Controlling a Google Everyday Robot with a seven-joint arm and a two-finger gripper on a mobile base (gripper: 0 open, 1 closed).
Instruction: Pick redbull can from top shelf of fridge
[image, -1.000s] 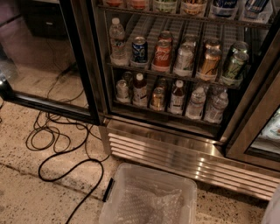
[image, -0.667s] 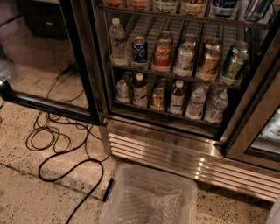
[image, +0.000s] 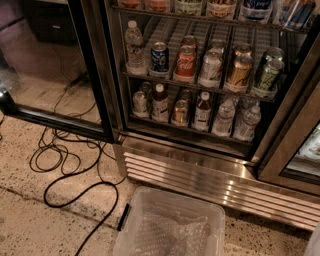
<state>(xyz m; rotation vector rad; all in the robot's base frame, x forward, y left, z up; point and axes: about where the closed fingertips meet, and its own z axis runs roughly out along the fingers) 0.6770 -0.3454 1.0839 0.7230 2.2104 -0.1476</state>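
The fridge (image: 200, 175) stands open, with its black-framed glass door (image: 55, 70) swung out to the left. The uppermost wire rack in view (image: 210, 20) runs along the picture's top edge, and only the bottoms of its drinks show. At its far right hangs the tilted lower part of a slim blue-and-silver can, likely the redbull can (image: 295, 12), next to a wider blue can (image: 256, 9). The gripper is not in view. A pale shape at the bottom right corner (image: 315, 242) may be part of the arm.
Two lower racks hold cans and bottles, among them a red cola can (image: 186, 62) and a water bottle (image: 134, 47). A clear plastic bin (image: 150, 210) sits on the floor before the louvred base. Black cables (image: 75, 175) loop across the floor at left.
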